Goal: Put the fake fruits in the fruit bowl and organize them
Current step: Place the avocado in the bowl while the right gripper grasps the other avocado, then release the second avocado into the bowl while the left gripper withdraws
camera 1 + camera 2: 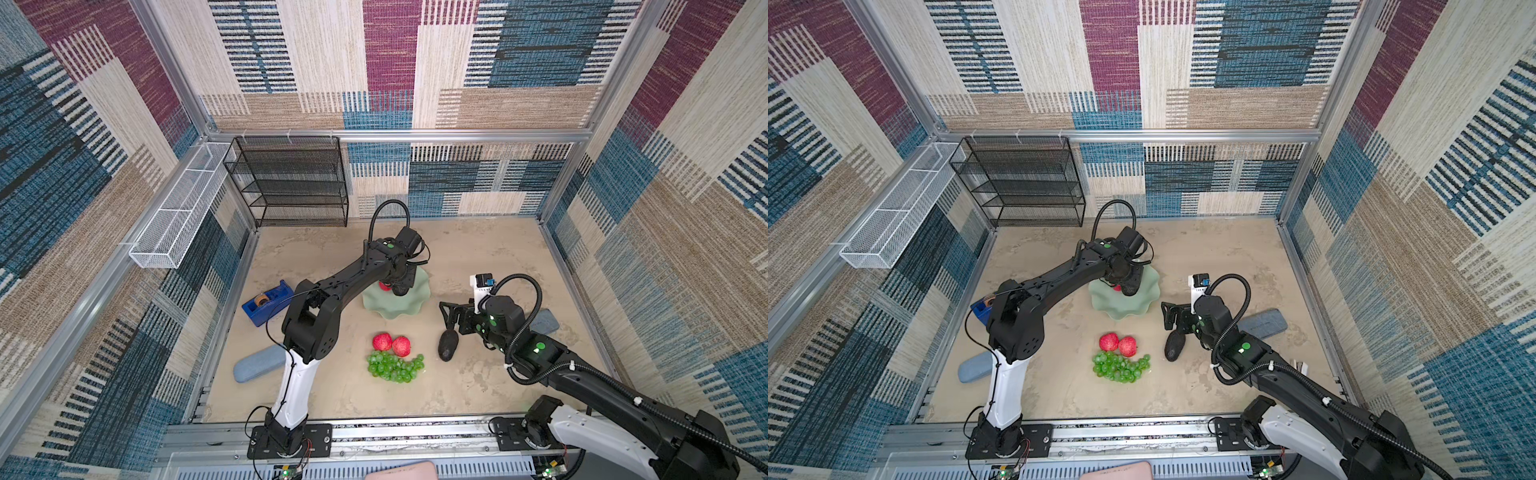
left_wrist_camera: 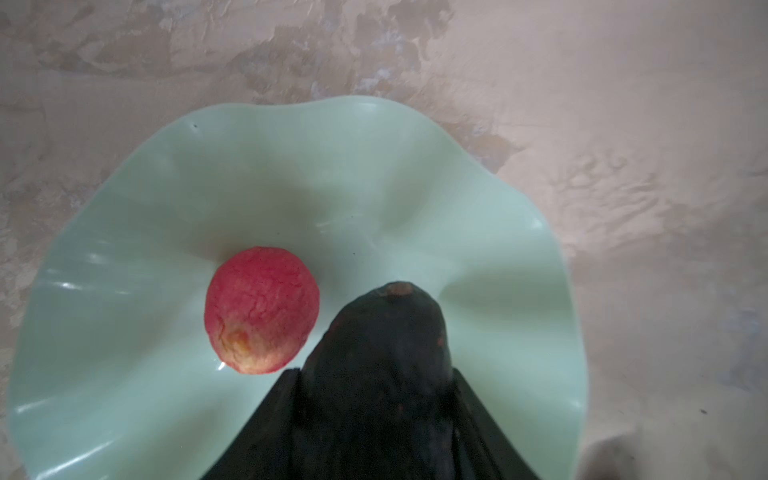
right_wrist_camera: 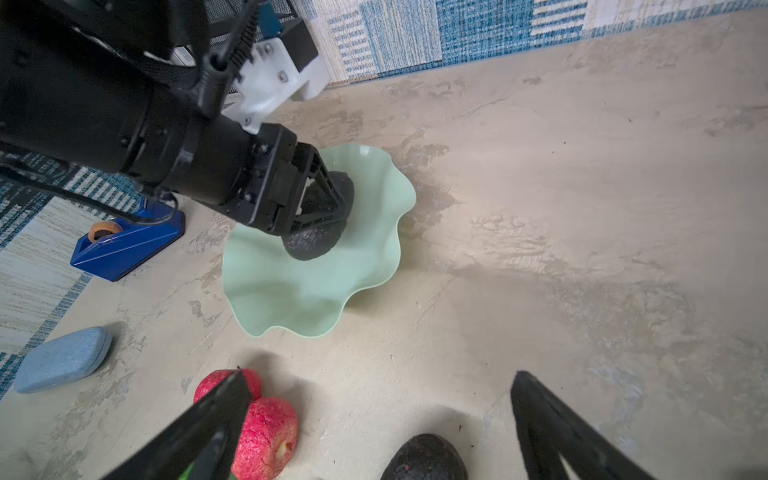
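Item: avocado [image 2: 386,328], dark, pear-shaped, rough-skinned. It was judged light, stiff and unlikely to slip. It was clamped across its broad body by the left gripper [image 3: 332,208], low over the fruit bowl [image 3: 374,266] at far centre, near one red fruit [image 2: 262,311]. The right gripper [image 3: 380,382] was held wide apart and empty above the second avocado [image 1: 448,345], near right.

Pale mint-green shallow bowl with a wavy rim [image 1: 388,311] stands upright, with one round red fruit [image 2: 262,309] inside. A dark pear-shaped avocado [image 2: 374,361] is held over the bowl, beside that fruit. On the table, a second red fruit [image 1: 382,341] touches a third red fruit [image 1: 401,346] just above the glossy green grape bunch [image 1: 392,366] — a second dark avocado [image 1: 448,345] lies apart.
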{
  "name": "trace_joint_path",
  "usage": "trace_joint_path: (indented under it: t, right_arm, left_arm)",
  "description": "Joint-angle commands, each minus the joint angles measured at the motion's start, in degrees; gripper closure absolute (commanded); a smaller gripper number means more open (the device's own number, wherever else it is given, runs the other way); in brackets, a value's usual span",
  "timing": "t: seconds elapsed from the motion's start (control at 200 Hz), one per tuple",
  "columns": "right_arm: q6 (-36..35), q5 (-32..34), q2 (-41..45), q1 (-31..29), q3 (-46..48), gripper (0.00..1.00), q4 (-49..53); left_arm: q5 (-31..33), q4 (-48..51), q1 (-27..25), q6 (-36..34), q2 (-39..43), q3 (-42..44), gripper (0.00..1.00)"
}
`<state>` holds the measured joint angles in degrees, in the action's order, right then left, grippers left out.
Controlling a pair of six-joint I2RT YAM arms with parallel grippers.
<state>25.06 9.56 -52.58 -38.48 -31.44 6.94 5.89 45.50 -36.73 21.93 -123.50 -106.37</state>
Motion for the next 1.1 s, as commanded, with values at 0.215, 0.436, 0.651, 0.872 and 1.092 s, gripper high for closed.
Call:
trace_joint_path:
  t: [0.215,0.436,0.651,0.872,1.092]
  right_arm:
    - [2.3,-1.4,-0.8,0.1,1.3,0.0,0.3]
    - [4.0,-1.4,-5.2,0.1,1.5,0.0,2.7]
    - [6.3,-2.6,-7.4,0.1,3.4,0.05,3.7]
    - [8.6,-4.9,-9.2,-0.3,5.1,0.1,1.7]
    - [10.4,-6.5,-15.4,-1.8,5.2,0.15,-2.2]
  left_arm:
    - [3.1,3.3,0.8,-0.1,-4.5,-3.3,0.41]
    - [2.9,3.3,0.9,1.3,-5.0,-3.1,0.37]
    - [3.7,3.4,0.9,2.3,-2.9,-4.0,0.38]
    - [4.7,1.1,0.9,3.4,4.8,-2.5,0.38]
    - [10.3,-14.7,1.0,2.9,25.8,17.5,0.37]
